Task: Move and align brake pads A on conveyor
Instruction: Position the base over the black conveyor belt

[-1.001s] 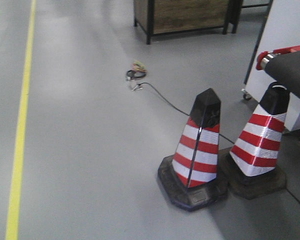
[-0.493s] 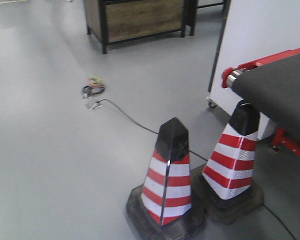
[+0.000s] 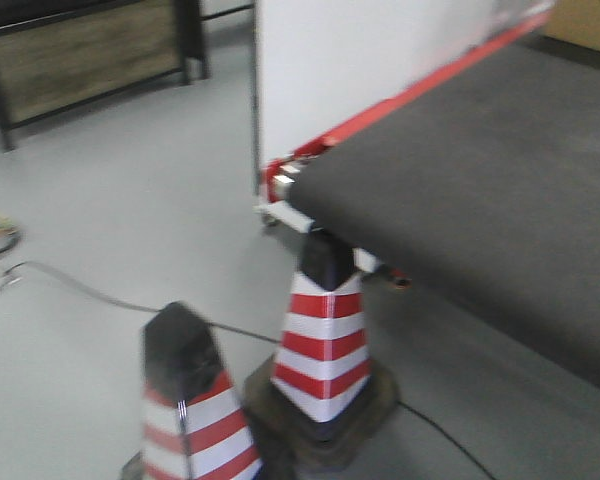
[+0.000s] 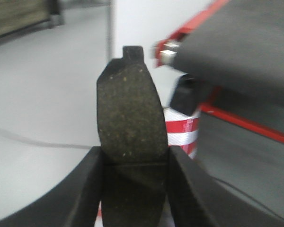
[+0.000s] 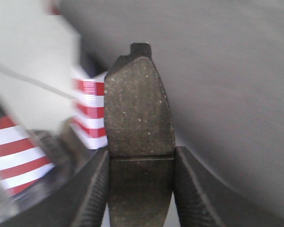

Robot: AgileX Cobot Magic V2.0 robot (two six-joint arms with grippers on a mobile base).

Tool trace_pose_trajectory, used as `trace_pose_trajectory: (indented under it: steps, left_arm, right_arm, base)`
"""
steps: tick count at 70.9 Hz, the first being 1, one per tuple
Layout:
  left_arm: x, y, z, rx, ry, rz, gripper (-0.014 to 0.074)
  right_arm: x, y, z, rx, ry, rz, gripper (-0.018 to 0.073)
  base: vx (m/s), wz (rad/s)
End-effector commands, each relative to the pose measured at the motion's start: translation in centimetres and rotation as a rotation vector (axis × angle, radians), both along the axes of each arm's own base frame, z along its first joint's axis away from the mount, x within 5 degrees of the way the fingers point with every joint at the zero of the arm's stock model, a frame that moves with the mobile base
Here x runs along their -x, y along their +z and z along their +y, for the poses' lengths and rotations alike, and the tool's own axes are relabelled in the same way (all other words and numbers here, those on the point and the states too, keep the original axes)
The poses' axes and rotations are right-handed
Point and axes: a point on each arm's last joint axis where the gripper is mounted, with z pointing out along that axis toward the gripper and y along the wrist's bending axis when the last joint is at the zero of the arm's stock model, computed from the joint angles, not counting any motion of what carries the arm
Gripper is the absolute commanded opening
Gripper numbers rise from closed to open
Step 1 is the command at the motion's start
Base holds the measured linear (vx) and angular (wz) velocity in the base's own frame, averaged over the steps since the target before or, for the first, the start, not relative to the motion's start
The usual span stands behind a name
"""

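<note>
Carrying step, by the look of it: one load in each arm, nothing set down yet. Clamped in the left jaws, one brake pad, upright, gritty face to the camera, backing-plate tab at the top. Clamped the same way in the right jaws, a second brake pad, also upright. Neither touching the conveyor.

In the front view, only bare dark belt with a red edge strip, filling the right and far side, with no pads to be seen on that stretch. Just beside the belt's near-left end, under the roller, a striped cone. Nearer and further left, a second cone. Across the grey floor, a thin cable. Front view blurred, so fine detail not to be trusted.

Behind the right pad, mostly belt. Behind the left pad, floor and a white panel, with the belt end off to the right.

Next, probably:
- Bring both pads fully over the belt, the left one especially.
- Tip each from upright to flat and lower it until it rests on the felt.
- Only then open the jaws.
- Set the two side by side, tabs pointing the same way, edges in line.
- Keep clear of cones and cable on the way in.
</note>
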Motion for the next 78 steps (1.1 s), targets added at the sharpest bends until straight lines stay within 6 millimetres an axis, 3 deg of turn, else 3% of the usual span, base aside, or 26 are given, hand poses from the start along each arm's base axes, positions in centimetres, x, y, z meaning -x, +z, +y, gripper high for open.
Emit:
trace_pose_trajectory:
  steps: [1, 78]
  left_arm:
    - [-0.28, 1.69, -0.05, 0.032, 0.003, -0.111, 0.0192]
    - [-0.28, 1.69, -0.05, 0.032, 0.003, -0.111, 0.0192]
  right_arm:
    - [-0.39, 1.7, -0.06, 0.007, -0.003, -0.118, 0.0207]
    - [-0.39, 1.7, -0.06, 0.007, -0.003, -0.118, 0.0207]
  base:
    - [0.25, -0.91]
    - [0.2, -0.65]
